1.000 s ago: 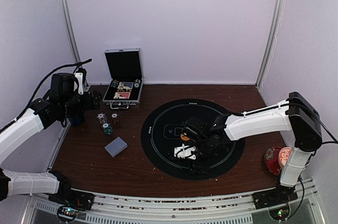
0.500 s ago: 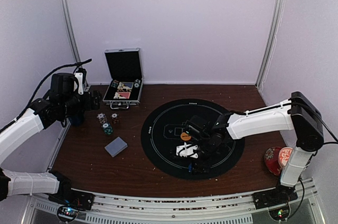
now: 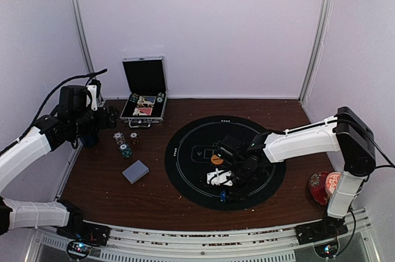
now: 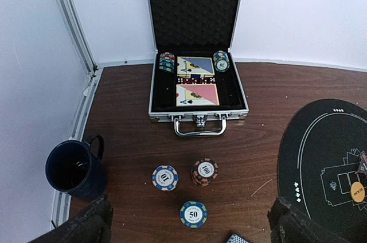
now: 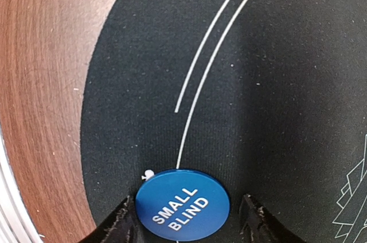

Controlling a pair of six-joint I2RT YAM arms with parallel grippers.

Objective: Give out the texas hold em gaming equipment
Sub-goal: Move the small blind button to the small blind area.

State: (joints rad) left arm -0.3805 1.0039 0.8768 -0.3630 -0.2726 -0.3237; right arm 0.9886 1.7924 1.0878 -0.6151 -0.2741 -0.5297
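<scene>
Blue disc (image 5: pixel 182 204), lettered SMALL BLIND, flat on the black mat (image 5: pixel 275 82), close to the mat's near edge and sitting over the end of a white ring line. Straddled by the right gripper (image 5: pixel 186 221), jaws partway open: one finger (image 5: pixel 121 224) seemingly right at the rim, the other finger (image 5: pixel 253 224) with a sliver of mat showing beside the disc, so no firm hold on anything. Looks like the setting-down of the small blind at a near-side seat, though possibly a pick-up; hard to tell from this. For a clean release: spread a touch wider first, then lift straight up, no sideways swing, to avoid dragging the disc with either pad. For a grasp instead: centre over the disc, close evenly from both sides, pads low at the felt. Thin, flat, probably slick, so liable to skid or tip under a one-sided push. Mind the orange disc (image 3: pixel 216 159) farther in on the mat, just beside the wrist, on the way out. Over on the left, left gripper (image 3: pixel 113 117) hanging above the wood with jaws at full spread, nothing between them; beneath, three chip stacks (image 4: pixel 205 171), a card deck (image 3: pixel 135 171) and the open case (image 4: pixel 194 16), all off the mat and yet to be dealt out.
</scene>
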